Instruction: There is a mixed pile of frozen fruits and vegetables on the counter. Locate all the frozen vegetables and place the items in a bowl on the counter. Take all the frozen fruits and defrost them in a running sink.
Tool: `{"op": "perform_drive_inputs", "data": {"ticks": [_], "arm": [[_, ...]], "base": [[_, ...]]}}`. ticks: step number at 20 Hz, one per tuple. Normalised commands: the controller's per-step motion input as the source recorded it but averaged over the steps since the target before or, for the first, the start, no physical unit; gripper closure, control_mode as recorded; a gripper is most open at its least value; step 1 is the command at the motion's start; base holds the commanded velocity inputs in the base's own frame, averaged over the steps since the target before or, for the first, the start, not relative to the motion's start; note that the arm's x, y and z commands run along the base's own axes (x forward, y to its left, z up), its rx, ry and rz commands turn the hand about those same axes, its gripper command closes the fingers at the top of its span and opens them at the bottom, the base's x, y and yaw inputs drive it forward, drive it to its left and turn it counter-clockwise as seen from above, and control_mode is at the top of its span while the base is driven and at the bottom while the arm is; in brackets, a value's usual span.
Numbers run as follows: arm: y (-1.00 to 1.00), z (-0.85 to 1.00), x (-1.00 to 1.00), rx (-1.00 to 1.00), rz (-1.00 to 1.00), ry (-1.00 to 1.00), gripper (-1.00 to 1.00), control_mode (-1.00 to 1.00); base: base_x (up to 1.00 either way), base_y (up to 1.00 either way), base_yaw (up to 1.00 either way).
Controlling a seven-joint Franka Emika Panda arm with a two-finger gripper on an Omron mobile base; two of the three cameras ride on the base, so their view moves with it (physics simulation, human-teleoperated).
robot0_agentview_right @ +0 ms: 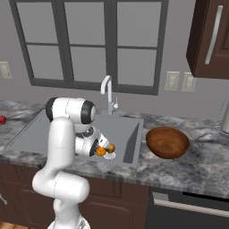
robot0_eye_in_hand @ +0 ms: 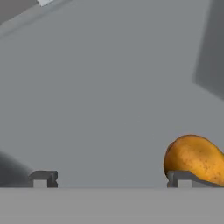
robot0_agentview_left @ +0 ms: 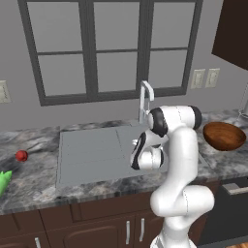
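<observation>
Tool: the two-finger tool (robot0_agentview_right: 106, 150) hangs low over the grey sink basin (robot0_agentview_left: 92, 152), its fingers spread wide and nothing clamped between them.
Fruit: a rounded orange-yellow fruit, mango-like (robot0_eye_in_hand: 196, 158), sits just beside one fingertip (robot0_eye_in_hand: 183, 178) in the hand view; I cannot tell whether it touches that tip or lies on the basin floor just beyond it. From the right base view it shows as an orange spot at the tool's end.
Handling: I judge it firm and hard while frozen, smooth-skinned and likely slick, of moderate weight. Its tapered shape favours a hold across the widest middle, not the narrow end, where it could squirt out.
Faucet: the white curved tap (robot0_agentview_left: 145, 99) stands behind the basin; no water is visible.
Bowl: a brown wooden bowl (robot0_agentview_right: 167, 142) rests on the marbled grey counter (robot0_agentview_right: 197, 161), just to the right of the sink.
Left over: a small red round item (robot0_agentview_left: 21, 155) and a green leafy-looking item (robot0_agentview_left: 4, 181) lie on the counter well apart from the sink, on its left side.
</observation>
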Motion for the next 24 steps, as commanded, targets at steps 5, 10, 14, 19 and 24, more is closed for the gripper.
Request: {"op": "perform_drive_inputs", "data": {"ticks": [5, 10, 14, 19, 24], "arm": [[-0.01, 0.41, -0.04, 0.02, 0.03, -0.08, -1.0, -1.0], [-0.12, 0.43, -0.18, 0.01, 0.07, 0.0, -1.0, -1.0], [-0.11, 0.69, -0.42, 0.0, 0.1, -0.06, -1.0, -1.0], [-0.03, 0.79, -0.55, 0.01, 0.09, -0.02, -1.0, -1.0], [0.0, 0.87, -0.68, 0.0, 0.07, 0.01, -1.0, -1.0]], "base": [[0.0, 0.0, 0.0], [0.0, 0.0, 0.0], [0.0, 0.0, 0.0], [0.0, 0.0, 0.0], [0.0, 0.0, 0.0]]}}
